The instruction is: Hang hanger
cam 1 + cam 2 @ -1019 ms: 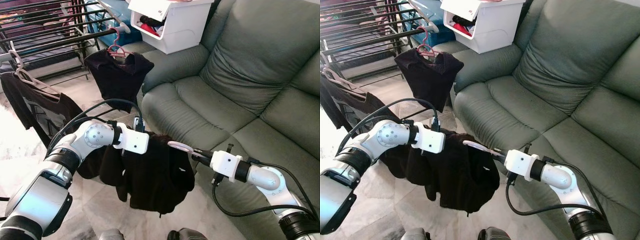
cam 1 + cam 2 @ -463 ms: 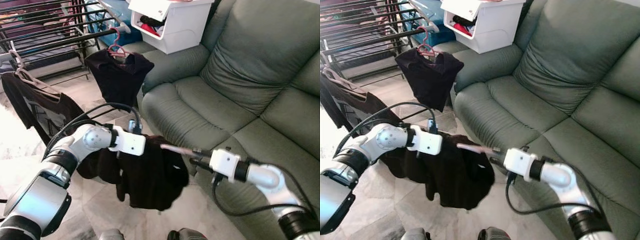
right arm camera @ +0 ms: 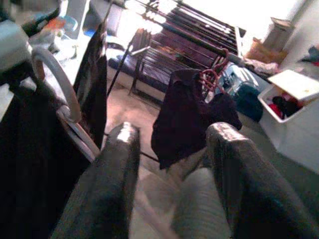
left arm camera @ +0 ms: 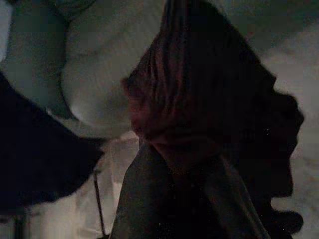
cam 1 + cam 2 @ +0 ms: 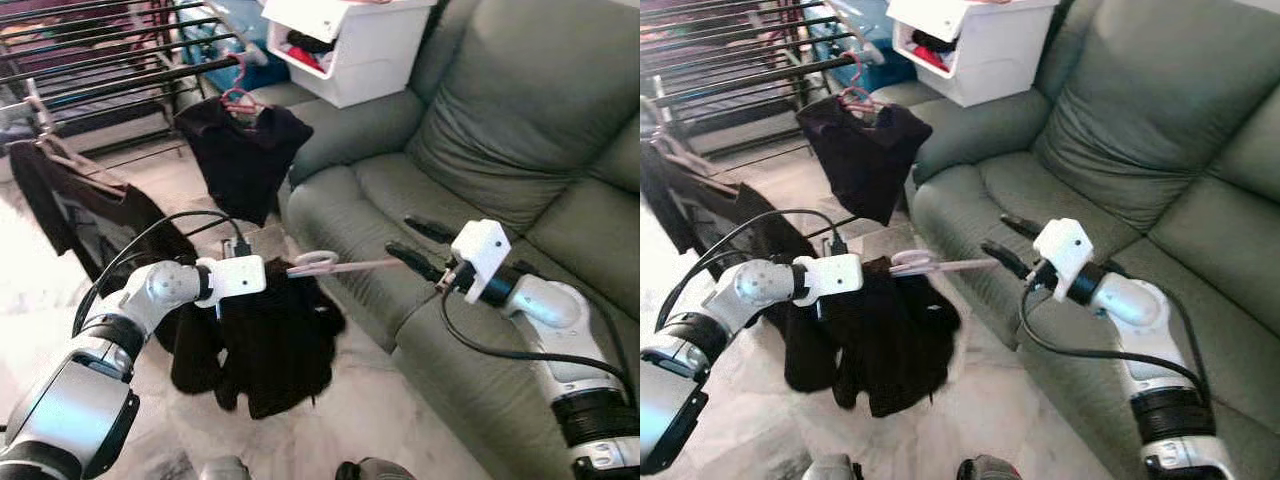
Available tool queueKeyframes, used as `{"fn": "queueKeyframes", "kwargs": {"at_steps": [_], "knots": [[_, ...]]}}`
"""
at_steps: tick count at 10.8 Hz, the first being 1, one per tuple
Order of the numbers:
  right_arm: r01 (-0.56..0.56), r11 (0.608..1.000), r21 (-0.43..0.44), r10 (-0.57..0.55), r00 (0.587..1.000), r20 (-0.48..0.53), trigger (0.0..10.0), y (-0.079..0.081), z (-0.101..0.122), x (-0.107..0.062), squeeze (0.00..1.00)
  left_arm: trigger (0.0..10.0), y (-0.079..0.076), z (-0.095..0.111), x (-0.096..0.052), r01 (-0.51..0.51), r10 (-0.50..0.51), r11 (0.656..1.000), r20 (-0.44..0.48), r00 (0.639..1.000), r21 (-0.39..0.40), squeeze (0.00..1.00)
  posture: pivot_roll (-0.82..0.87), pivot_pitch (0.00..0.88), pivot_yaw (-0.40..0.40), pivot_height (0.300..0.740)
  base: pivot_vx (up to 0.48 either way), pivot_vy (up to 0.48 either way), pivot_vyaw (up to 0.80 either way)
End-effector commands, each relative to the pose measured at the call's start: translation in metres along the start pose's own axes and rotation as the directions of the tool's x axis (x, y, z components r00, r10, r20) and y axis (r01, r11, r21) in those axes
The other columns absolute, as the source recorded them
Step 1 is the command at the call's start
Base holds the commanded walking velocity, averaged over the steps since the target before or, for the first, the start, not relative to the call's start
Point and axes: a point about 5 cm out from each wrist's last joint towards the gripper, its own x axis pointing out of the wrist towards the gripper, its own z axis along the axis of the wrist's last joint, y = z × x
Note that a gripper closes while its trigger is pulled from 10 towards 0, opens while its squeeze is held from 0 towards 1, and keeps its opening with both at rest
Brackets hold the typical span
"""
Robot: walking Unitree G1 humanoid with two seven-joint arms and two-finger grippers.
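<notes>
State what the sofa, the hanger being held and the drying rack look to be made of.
Sofa: probably grey-green leather or faux leather, given its smooth creased sheen. Hanger: likely pale plastic, smooth and rounded. Drying rack: seemingly dark painted metal, with thin straight bars.

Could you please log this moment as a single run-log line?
left gripper: holding black garment | right gripper: open, at hanger end | drying rack: ahead-left | hanger: not yet hung

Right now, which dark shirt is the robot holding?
The black garment on the pale hanger at the left gripper; the other two hang on the drying rack.
</notes>
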Motion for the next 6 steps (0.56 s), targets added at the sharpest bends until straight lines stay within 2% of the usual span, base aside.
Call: {"fn": "queueKeyframes", "kwargs": {"at_steps": [1, 2, 3, 4, 5, 6], "knots": [[0.048, 0.998, 0.041, -0.050, 0.997, 0.053, 10.0, -0.007, 0.012, 0.002, 1.00, 0.0, 0.005, 0.000, -0.002, -0.045, 0.045, 0.998, 0.006, 0.999, -0.044, 0.00, -0.11, 0.000, -0.031, 0.740, 0.000, 0.000, 0.00], [0.059, 0.990, 0.132, -0.071, 0.994, 0.082, 10.0, -0.006, 0.017, 0.002, 1.00, 0.0, 0.008, -0.003, -0.003, -0.071, 0.071, 0.994, -0.008, 0.997, -0.078, 0.00, -0.11, 0.000, -0.031, 0.740, 0.000, 0.000, 0.00], [0.009, 0.971, 0.240, -0.029, 0.996, 0.079, 10.0, 0.005, 0.014, -0.002, 1.00, 0.0, 0.015, -0.006, -0.007, -0.138, 0.138, 0.977, -0.008, 0.990, -0.165, 0.00, -0.11, 0.000, -0.028, 0.740, 0.000, 0.000, 0.00], [-0.056, 0.975, 0.216, 0.063, 0.998, -0.025, 10.0, 0.026, -0.004, -0.011, 1.00, 0.0, 0.026, -0.004, -0.011, -0.204, 0.218, 0.942, 0.025, 0.976, -0.267, 0.00, -0.11, 0.000, -0.026, 0.740, 0.000, 0.000, 0.00], [-0.053, 0.965, 0.257, 0.064, 0.997, -0.035, 10.0, 0.035, -0.010, -0.014, 1.00, 0.0, 0.034, -0.002, -0.013, -0.244, 0.274, 0.909, 0.042, 0.961, -0.338, 0.00, -0.11, 0.000, -0.026, 0.740, 0.000, 0.000, 0.00], [-0.037, 0.946, 0.321, 0.061, 0.996, -0.066, 10.0, 0.045, -0.018, -0.016, 1.00, 0.0, 0.040, 0.007, -0.014, -0.240, 0.295, 0.898, 0.101, 0.950, -0.370, 0.00, -0.11, 0.000, -0.025, 0.740, 0.000, 0.000, 0.00]]}}
